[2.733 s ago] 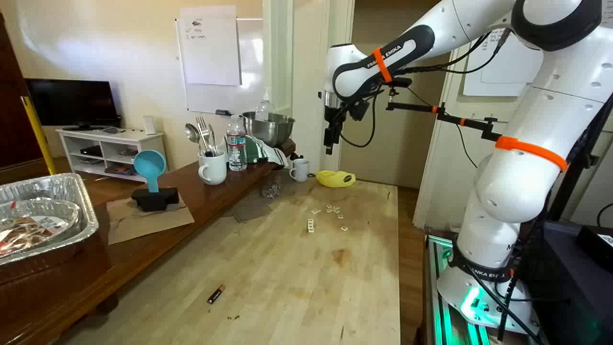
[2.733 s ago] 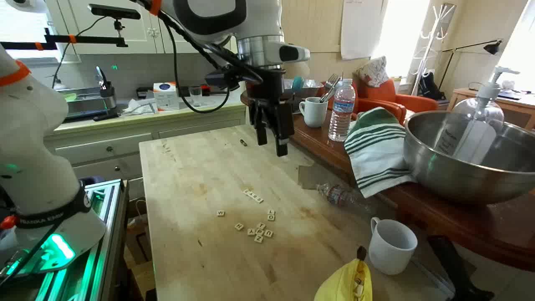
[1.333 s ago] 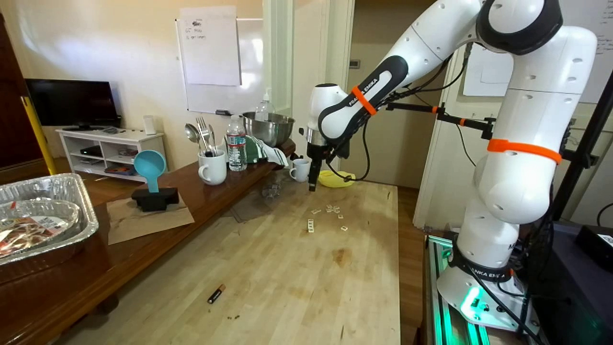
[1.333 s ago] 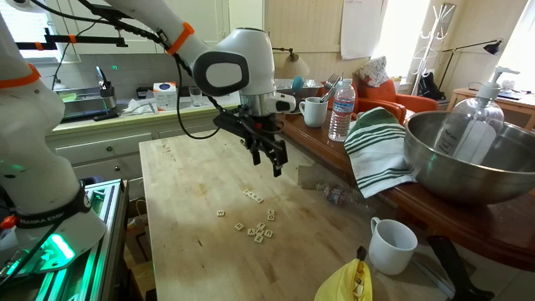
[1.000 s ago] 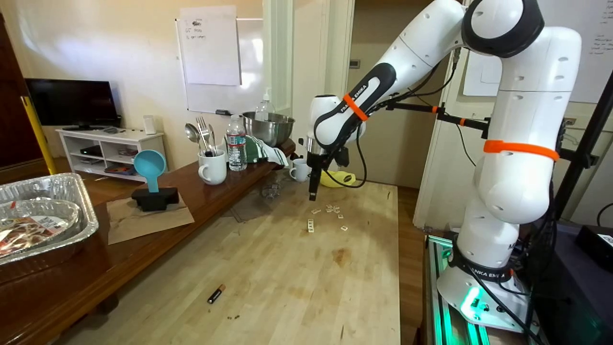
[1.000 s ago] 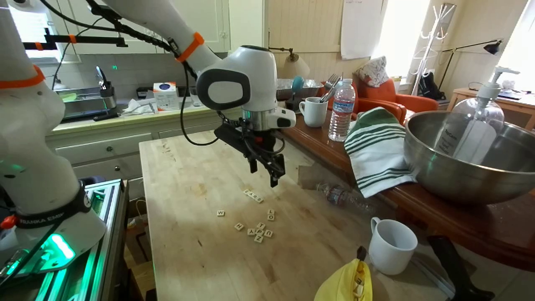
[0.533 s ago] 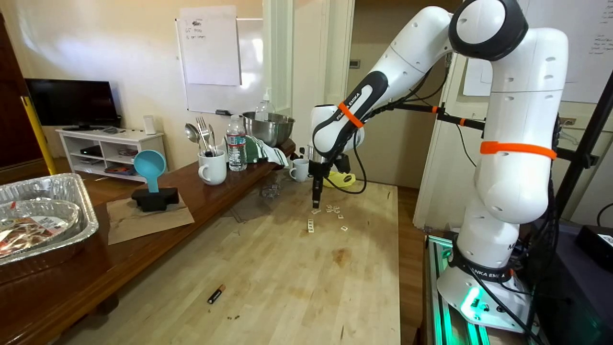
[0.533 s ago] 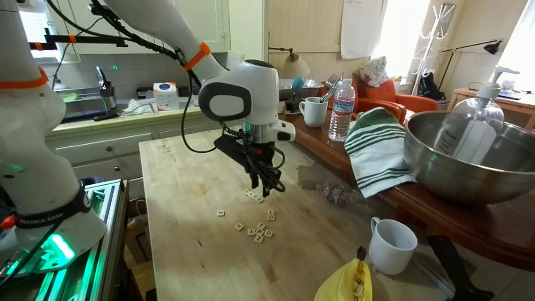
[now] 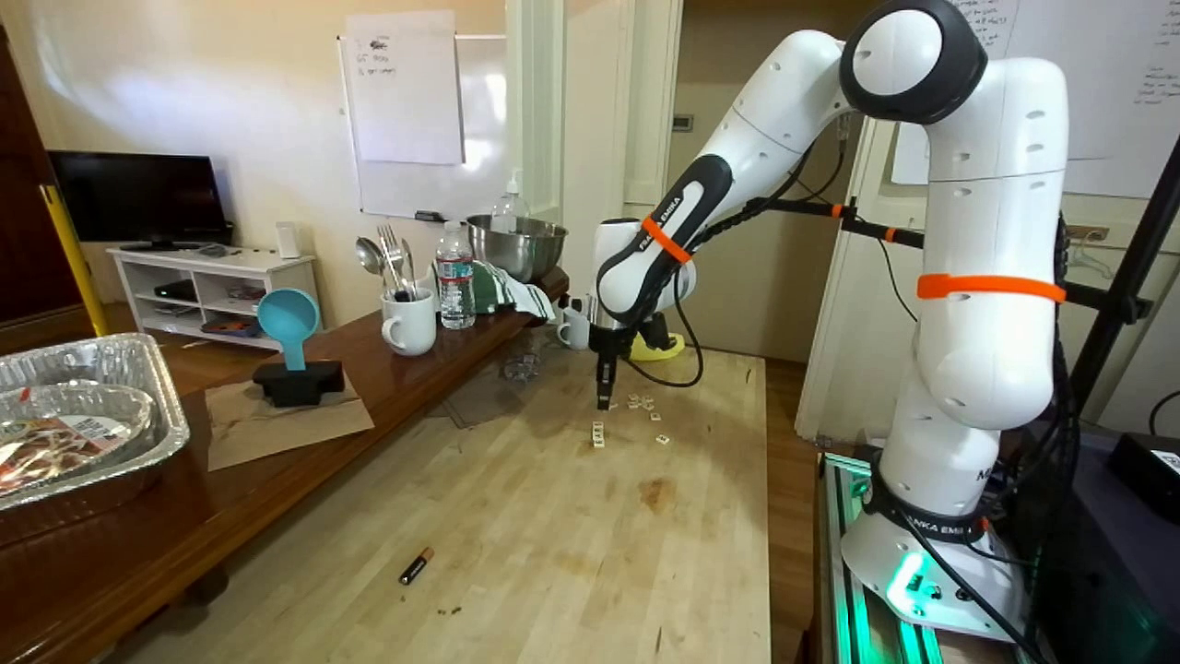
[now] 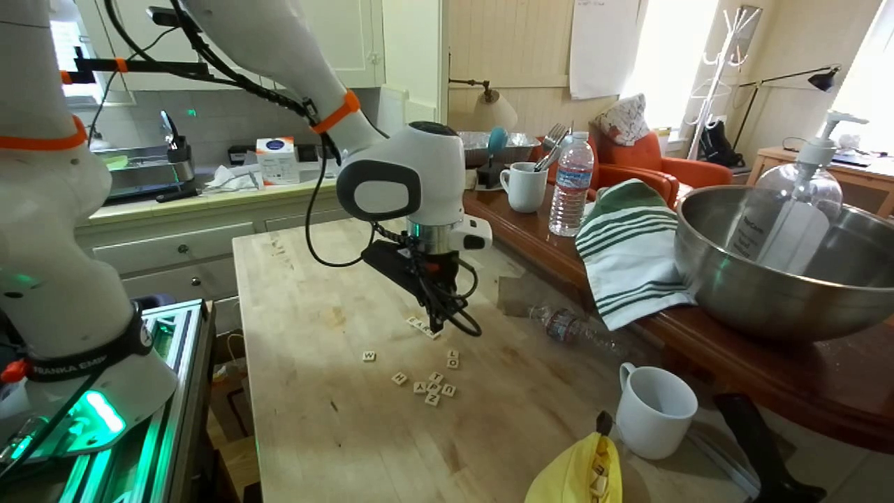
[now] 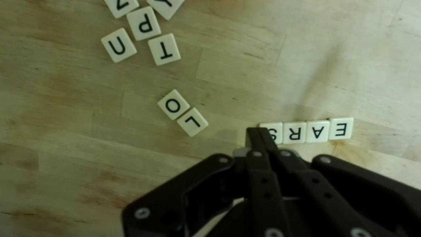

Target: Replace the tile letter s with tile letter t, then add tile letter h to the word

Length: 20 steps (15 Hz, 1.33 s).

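In the wrist view, the tile letter s (image 11: 277, 129) ends an upside-down row spelling EARS, beside the R tile (image 11: 294, 132), A tile (image 11: 317, 131) and E tile (image 11: 341, 128). My gripper (image 11: 259, 130) is shut, fingertips pressed together with nothing between them, hiding part of the S from the camera. It hovers low over that end of the row; contact cannot be made out. The tile letter t (image 11: 164, 49) lies in a loose cluster away from the row. A tile that looks like the letter h (image 10: 399, 378) lies apart in an exterior view, outside the wrist view.
O (image 11: 173, 104) and L (image 11: 192, 122) tiles lie between row and cluster. Near the T are the P (image 11: 144, 23) and U (image 11: 118, 45) tiles. A W tile (image 10: 369, 356), yellow pouch (image 10: 576, 471), white mug (image 10: 656, 412), lying bottle (image 10: 569, 327) and battery (image 9: 417, 565) share the table.
The arm has come down from high above the table to just over the word's S end. My gripper has gone from open to shut. The tiles appear unmoved.
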Available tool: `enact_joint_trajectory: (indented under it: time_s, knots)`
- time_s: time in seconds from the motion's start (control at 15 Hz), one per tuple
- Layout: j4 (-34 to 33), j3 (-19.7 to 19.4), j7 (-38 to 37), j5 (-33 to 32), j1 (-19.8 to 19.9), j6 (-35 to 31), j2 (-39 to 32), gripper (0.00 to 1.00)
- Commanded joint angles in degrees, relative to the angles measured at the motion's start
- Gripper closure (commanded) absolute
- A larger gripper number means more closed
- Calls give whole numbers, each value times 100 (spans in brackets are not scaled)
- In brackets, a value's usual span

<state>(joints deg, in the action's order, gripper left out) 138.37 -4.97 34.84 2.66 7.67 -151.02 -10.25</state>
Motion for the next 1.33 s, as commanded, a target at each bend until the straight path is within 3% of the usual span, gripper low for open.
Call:
enact_joint_trajectory:
  time_s: [0.0, 1.27]
  knots:
    - [-56, 190, 83, 108, 125, -160, -237, 100]
    - [-118, 452, -3, 15, 241, -468, -471, 100]
